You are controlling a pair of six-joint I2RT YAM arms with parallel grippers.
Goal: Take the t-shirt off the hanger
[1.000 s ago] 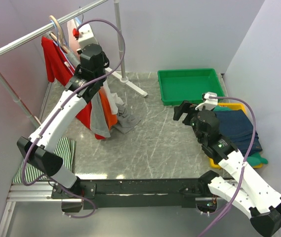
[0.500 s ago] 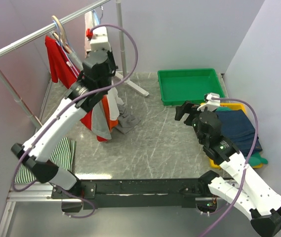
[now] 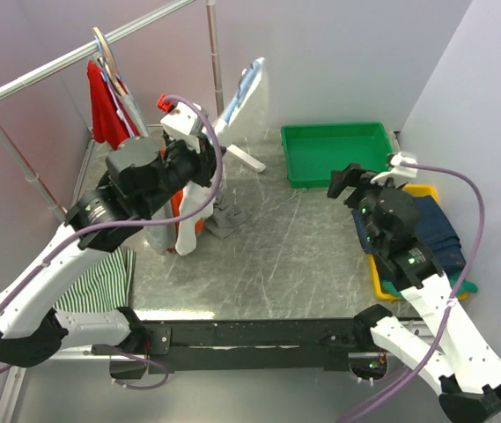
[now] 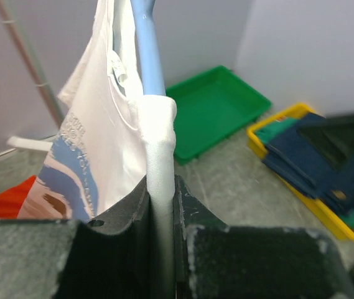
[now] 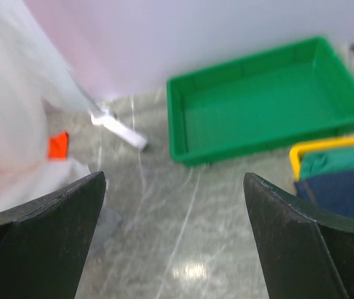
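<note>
Though formerly at rail (image 3: 56, 63), left end effector (image 4: 162, 187) away from it, clenched on t-shirt (image 4: 96, 140); right end effector (image 5: 174, 205) released.

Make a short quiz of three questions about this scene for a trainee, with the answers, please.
1. True or false: the right gripper is shut on the white t-shirt.
2. Which colour is the hanger inside the shirt? A red, B blue, C yellow.
3. Fill in: the folded navy clothes lie in the ____ tray.

Key
1. False: its jaws stand open; the left gripper clamps the shirt.
2. B
3. yellow
</note>
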